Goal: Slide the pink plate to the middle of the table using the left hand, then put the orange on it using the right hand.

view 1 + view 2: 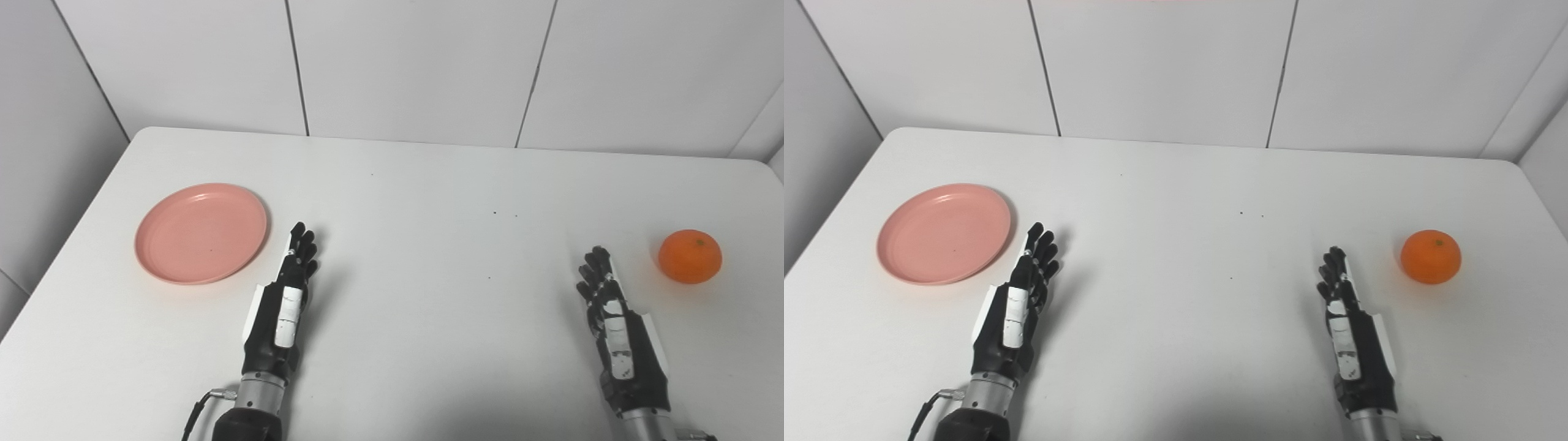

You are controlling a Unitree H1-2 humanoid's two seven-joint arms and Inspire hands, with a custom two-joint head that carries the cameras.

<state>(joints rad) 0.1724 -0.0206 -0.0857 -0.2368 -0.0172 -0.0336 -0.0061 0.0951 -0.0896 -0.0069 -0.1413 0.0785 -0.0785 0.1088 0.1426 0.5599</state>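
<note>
Empty pink plate lies flat at far left (orange far right).

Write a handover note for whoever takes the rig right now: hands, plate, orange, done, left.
Left robot hand: open, holding nothing, just right of the pink plate, not touching it.
Right robot hand: open, holding nothing, left of the orange, clear of it.
Plate sits on the left side of the table; orange on the right side.
Done: nothing.
Left: slide the plate to the middle with the left hand, then put the orange on it with the right.
</note>
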